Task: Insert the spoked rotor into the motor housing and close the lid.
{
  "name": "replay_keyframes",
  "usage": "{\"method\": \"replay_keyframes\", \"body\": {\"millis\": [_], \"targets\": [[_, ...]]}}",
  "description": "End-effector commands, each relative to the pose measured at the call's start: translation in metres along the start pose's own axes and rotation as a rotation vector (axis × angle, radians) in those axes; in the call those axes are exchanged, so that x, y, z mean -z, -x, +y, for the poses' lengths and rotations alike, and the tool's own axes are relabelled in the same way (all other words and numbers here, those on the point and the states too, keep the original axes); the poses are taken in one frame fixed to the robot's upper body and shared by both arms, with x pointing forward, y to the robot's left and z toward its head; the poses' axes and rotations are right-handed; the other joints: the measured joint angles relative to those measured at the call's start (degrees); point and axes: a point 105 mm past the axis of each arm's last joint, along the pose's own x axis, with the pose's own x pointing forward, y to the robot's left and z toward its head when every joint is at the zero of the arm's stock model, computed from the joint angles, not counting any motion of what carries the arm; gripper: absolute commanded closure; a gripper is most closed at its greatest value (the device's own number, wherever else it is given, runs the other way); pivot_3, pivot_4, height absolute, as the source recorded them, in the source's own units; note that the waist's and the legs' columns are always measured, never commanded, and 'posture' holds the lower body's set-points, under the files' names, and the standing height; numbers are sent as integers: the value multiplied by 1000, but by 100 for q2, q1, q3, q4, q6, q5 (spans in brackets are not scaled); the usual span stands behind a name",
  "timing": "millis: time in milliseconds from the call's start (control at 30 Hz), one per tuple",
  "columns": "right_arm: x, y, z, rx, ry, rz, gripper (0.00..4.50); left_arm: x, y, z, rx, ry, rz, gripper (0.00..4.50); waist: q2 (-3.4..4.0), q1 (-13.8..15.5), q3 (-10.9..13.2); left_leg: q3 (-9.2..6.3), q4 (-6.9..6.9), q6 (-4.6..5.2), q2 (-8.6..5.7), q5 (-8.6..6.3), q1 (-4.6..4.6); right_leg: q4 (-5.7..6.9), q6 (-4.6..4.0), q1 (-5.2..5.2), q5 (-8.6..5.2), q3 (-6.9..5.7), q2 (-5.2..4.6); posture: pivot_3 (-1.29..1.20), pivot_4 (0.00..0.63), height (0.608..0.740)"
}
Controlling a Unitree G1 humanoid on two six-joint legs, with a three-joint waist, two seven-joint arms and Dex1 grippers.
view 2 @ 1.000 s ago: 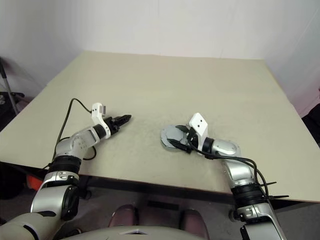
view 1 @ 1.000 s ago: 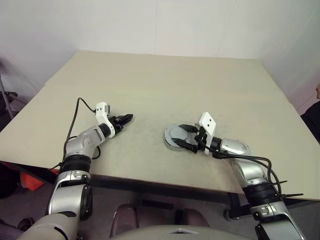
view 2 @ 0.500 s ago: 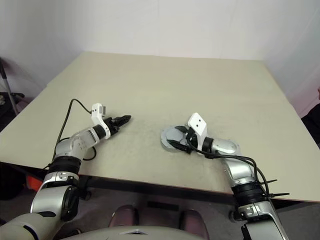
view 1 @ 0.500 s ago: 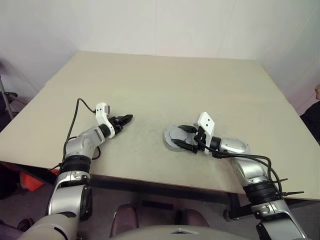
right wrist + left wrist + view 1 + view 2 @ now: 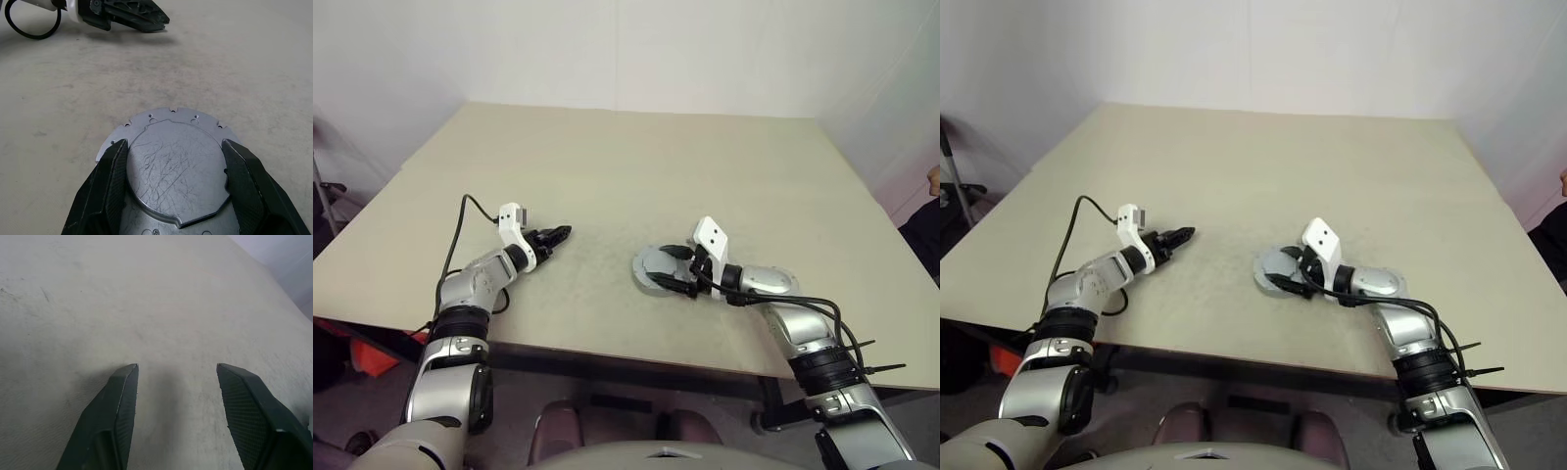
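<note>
Observing a flat beige counter (image 5: 636, 166) carrying the work. Finding the motor housing (image 5: 146, 117), a round grey metal part showing as a thin flange dotted with small holes, lying flat near the counter's front edge, right of centre. Noting the lid (image 5: 176, 166), a dull grey round metal cap with a scratched face and a notched edge, sitting on top of the motor housing, centred inside the flange and covering its interior.

Recording the right hand (image 5: 661, 267) reaching in low from the robot's right, its two black fingers (image 5: 110, 181) spreading wide and straddling the lid, one at each side of its rim and over the flange. Being unable to tell whether the pads are pressing the rim or standing just beside it. Seeing no lift: the lid and the motor housing lying level on the counter.

Recording the left hand (image 5: 566, 232) hovering just above bare counter, well apart from the motor housing on the robot's left, pointing toward it. Finding its fingers (image 5: 115, 416) standing moderately apart and holding nothing, with plain counter surface between them. Noting a black cable (image 5: 460, 220) looping from the left wrist back along the forearm, and a white bracket (image 5: 710, 235) riding on the right wrist.
</note>
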Motion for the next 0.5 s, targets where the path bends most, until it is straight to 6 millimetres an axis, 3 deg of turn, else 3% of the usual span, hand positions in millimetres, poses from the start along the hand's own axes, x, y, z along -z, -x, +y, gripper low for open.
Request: {"method": "replay_keyframes", "body": {"millis": [33, 500], "targets": [[15, 0, -1, 9, -9, 75, 1556, -13, 2, -1, 1, -31, -41, 1780, 0, 0, 0, 0, 0, 0, 0, 0, 0, 0, 0, 1, 0, 0, 0, 0, 0, 740], [21, -4, -1, 17, 1, 110, 1556, -13, 2, -2, 5, -32, -42, 1780, -1, -7, 0, 1, -6, -1, 0, 0, 2, -2, 6, 6, -4, 1, 0, 0, 0, 740]]}}
